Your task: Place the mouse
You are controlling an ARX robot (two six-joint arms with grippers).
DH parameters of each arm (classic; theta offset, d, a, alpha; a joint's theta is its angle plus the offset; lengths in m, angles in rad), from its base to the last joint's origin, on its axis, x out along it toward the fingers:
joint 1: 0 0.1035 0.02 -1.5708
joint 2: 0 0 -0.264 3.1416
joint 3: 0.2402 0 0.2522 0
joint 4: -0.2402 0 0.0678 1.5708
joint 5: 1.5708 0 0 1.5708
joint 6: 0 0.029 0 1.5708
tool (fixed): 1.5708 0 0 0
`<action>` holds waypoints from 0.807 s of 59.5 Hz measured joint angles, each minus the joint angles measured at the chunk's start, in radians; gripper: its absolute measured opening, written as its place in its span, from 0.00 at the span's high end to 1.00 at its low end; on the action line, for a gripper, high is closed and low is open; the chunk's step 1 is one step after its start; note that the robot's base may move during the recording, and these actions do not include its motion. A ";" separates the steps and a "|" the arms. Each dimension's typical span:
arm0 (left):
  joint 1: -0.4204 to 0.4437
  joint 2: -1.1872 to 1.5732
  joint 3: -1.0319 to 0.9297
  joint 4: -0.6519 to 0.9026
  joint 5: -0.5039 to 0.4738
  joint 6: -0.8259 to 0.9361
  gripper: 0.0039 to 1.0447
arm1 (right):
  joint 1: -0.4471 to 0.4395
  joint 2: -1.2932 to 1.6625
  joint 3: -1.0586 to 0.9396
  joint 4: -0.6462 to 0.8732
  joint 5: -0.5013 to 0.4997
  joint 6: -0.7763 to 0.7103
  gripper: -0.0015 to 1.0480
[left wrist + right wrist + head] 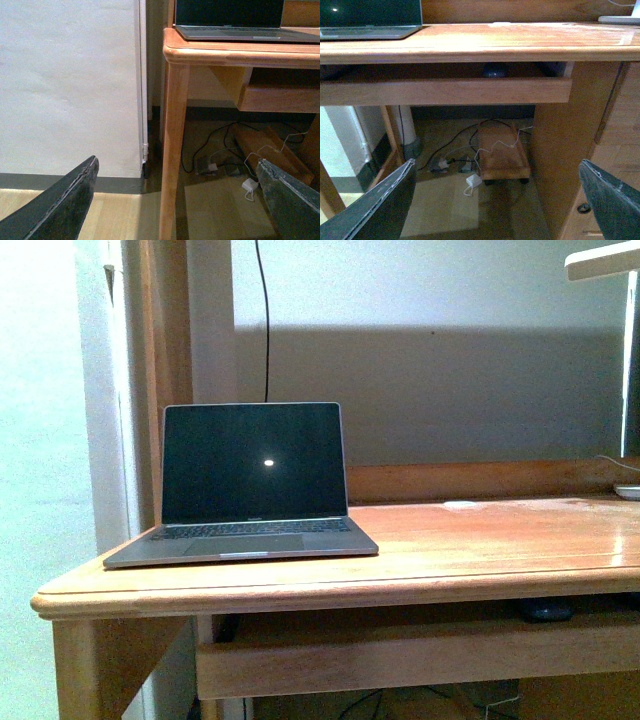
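**Nearest.** The left gripper hangs low beside the desk's corner leg. Its two dark fingers are spread wide with nothing between them. The right gripper is likewise spread and empty, held below the level of the desk top and facing the tray opening.

**Middle.** The small dark grey oval mouse lies on the long pale wooden pull-out tray slung under the honey-coloured wooden desk. It sits behind the tray's front rail, toward the robot's right, well apart from both grippers. In the front view only a sliver of it shows in the shadowed slot.

**Far.** The open silver laptop with a dark screen stands on the left part of the desk top. A small flat white disc rests near the back rail.

**Assessment.** The step in hand appears to be the reach for the mouse, and the right arm is better placed for it.
- The slot between rail and desk underside looks shallow, so a level entry is advised.
- The fingers should straddle the body and close low on its flanks, since the smooth dome would likely slip.
- The mouse should be lifted only enough to clear the rail, then drawn out before rising toward the bare wood right of the laptop
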 joint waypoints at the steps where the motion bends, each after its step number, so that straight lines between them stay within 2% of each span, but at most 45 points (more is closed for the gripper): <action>1: 0.005 0.058 0.023 -0.023 0.040 0.013 0.07 | 0.000 0.000 0.000 0.000 0.000 0.000 0.07; 3: 0.002 0.147 0.043 -0.012 0.100 0.039 0.07 | 0.000 0.000 0.000 0.000 -0.001 0.000 0.07; 5: -0.002 0.240 0.057 0.032 0.119 0.074 0.07 | 0.000 0.000 0.000 0.000 0.000 0.000 0.07; 13: -0.040 0.712 0.112 0.436 0.057 0.329 0.07 | 0.000 0.000 0.000 0.000 0.001 0.000 0.07; 22: -0.106 1.210 0.213 0.907 0.087 0.713 0.07 | 0.000 0.000 0.000 0.000 0.000 0.000 0.07; 27: -0.132 1.415 0.297 1.073 0.108 0.886 0.07 | 0.000 0.000 0.000 0.000 0.000 0.000 0.07; 36: -0.159 1.662 0.441 1.211 0.160 1.126 0.07 | 0.000 0.000 0.000 0.000 0.000 0.000 0.07; 48: -0.183 1.847 0.637 1.196 0.208 1.289 0.07 | 0.000 0.000 0.000 0.000 0.000 0.000 0.07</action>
